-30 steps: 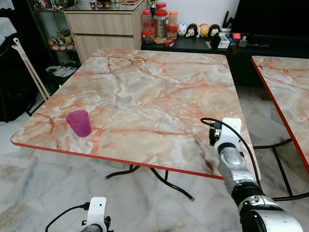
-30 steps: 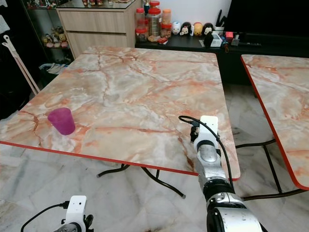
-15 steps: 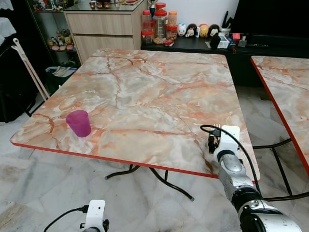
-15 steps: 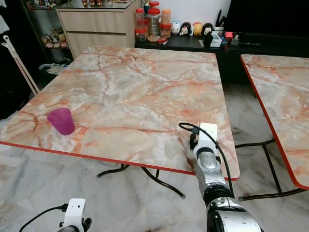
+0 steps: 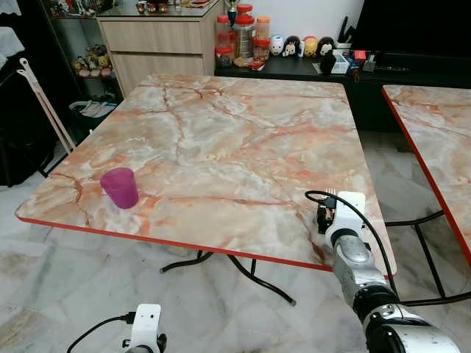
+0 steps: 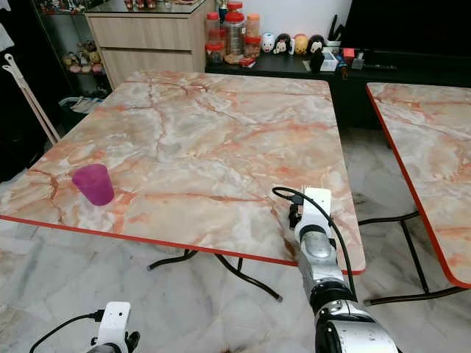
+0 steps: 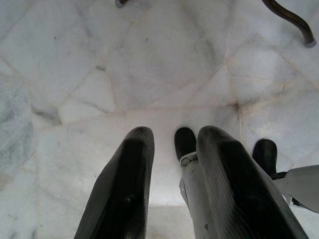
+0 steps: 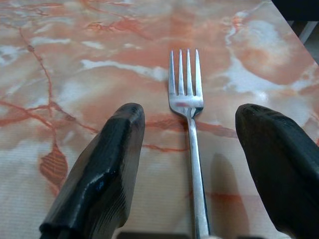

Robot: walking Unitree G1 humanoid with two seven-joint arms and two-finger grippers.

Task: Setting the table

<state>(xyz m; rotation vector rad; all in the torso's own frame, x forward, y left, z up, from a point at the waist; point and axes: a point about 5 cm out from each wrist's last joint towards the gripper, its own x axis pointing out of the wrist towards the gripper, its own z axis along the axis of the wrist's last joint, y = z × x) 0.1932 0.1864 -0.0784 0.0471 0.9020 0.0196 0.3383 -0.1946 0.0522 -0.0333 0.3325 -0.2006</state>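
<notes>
Table (image 5: pixel 221 140) bears one fork (image 8: pixel 189 119) (between the released right end effector (image 8: pixel 192 164)) and one cup (image 5: pixel 120 187).

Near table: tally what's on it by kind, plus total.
Cup: 1, the purple cup near the robot's left corner of the table.
Fork: 1, the fork lying flat between the open fingers of the right gripper, near the table's right front edge.
Total: 2
</notes>
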